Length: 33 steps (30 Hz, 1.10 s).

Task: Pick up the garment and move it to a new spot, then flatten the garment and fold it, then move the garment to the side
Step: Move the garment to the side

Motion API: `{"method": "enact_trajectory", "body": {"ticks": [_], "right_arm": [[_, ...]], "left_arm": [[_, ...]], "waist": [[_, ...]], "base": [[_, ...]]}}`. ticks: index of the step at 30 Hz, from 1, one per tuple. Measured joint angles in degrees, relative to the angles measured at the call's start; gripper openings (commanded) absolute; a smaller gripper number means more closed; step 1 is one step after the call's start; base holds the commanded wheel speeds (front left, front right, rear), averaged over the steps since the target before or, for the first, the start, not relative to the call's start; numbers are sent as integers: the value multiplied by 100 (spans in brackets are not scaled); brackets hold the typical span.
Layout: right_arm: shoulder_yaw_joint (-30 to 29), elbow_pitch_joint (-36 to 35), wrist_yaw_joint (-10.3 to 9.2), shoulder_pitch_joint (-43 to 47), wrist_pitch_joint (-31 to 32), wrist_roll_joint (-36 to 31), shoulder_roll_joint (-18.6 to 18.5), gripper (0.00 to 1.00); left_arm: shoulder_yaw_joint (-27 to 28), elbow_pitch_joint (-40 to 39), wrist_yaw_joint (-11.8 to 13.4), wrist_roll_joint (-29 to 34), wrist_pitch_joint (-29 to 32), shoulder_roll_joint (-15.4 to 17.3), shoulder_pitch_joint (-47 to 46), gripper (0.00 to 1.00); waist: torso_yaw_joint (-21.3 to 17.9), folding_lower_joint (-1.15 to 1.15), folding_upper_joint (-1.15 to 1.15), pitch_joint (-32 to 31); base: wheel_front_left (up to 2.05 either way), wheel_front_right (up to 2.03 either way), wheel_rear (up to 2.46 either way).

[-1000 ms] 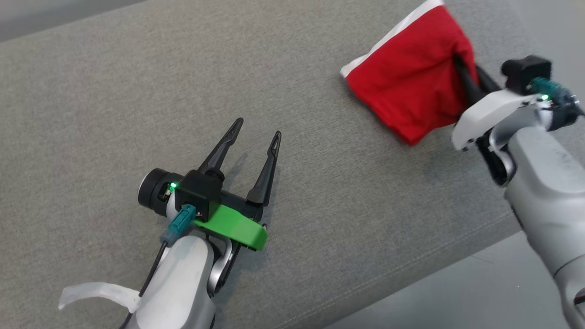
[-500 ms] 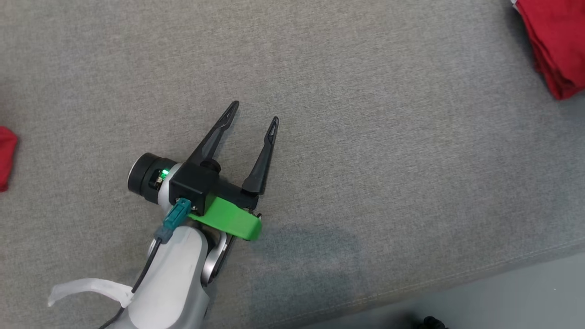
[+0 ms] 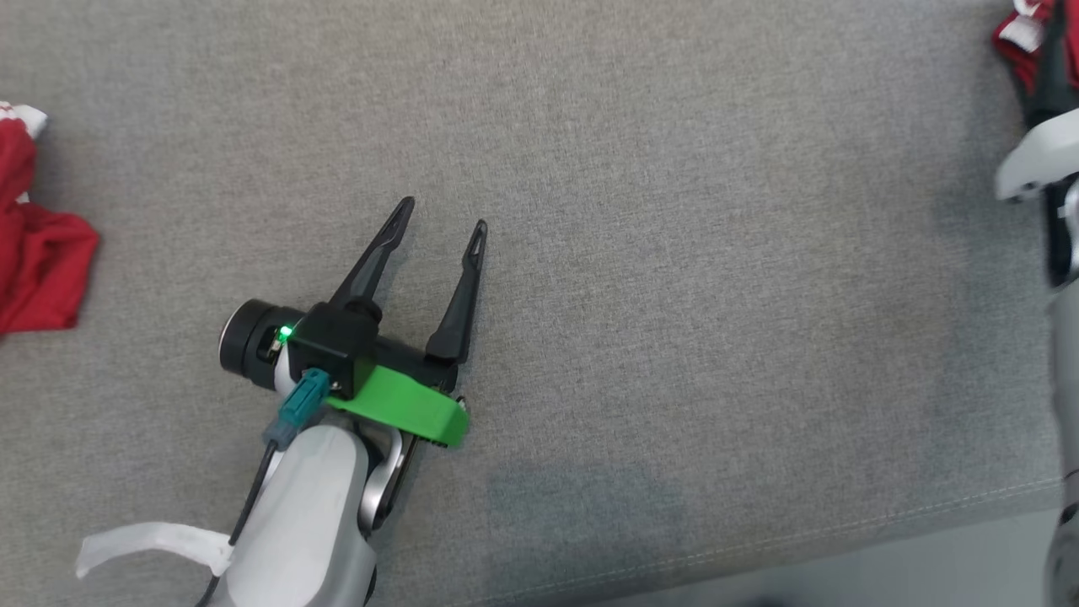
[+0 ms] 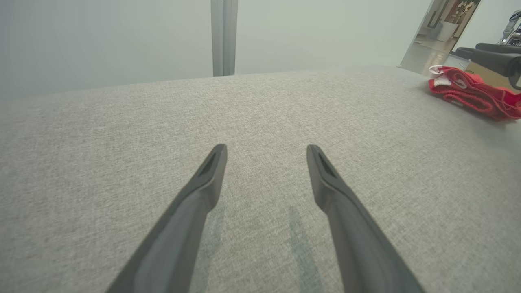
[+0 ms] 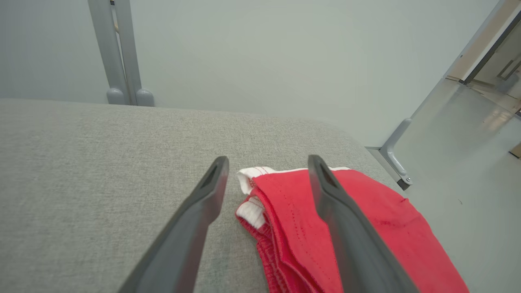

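Note:
The folded red garment (image 5: 366, 219) with white trim lies flat near the right end of the grey fabric surface (image 5: 101, 171). My right gripper (image 5: 268, 159) hovers just above its near edge, open, with one finger over the red cloth and nothing pinched. In the head view a corner of the garment (image 3: 1014, 32) shows at the top right, beside my right wrist housing (image 3: 1033, 156). My left gripper (image 3: 444, 214) stands open over bare fabric in the middle, holding nothing. From the left wrist view the garment (image 4: 472, 91) lies far to the right of the open left gripper (image 4: 266, 148).
Another crumpled red cloth (image 3: 38, 244) lies at the far left edge of the head view. The surface's front edge with its seam (image 3: 843, 527) runs along the lower right, with floor beyond. A grey post (image 5: 122, 53) and a pale wall stand behind the surface.
My right gripper has opened and let go of the red garment, which now rests on the surface. The head camera has swung left, bringing the other red cloth into view. The left gripper stays open.

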Motion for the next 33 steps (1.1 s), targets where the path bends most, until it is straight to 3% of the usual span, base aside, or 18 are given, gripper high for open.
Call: {"method": "enact_trajectory", "body": {"ticks": [6,11,19,33], "right_arm": [[992,-832,-1,840,1,732,557,100],[1562,-1360,-1,1680,1,1213,900,100],[1803,-1617,-1,2637,1,1357,1169,100],[1798,-1751,-1,3771,1,1325,1310,100]], "left_arm": [[374,165,22,-47,0,-31,311,100],[714,344,191,-148,1,-34,691,100],[1137,545,345,-153,1,-38,1086,100],[1802,717,444,-38,1,-38,1894,100]], "waist": [[83,0,0,-490],[198,0,0,-1037],[331,0,0,-1655],[396,-1,0,-2649]], "base": [[0,0,0],[0,0,0],[0,0,0],[0,0,0]]}}
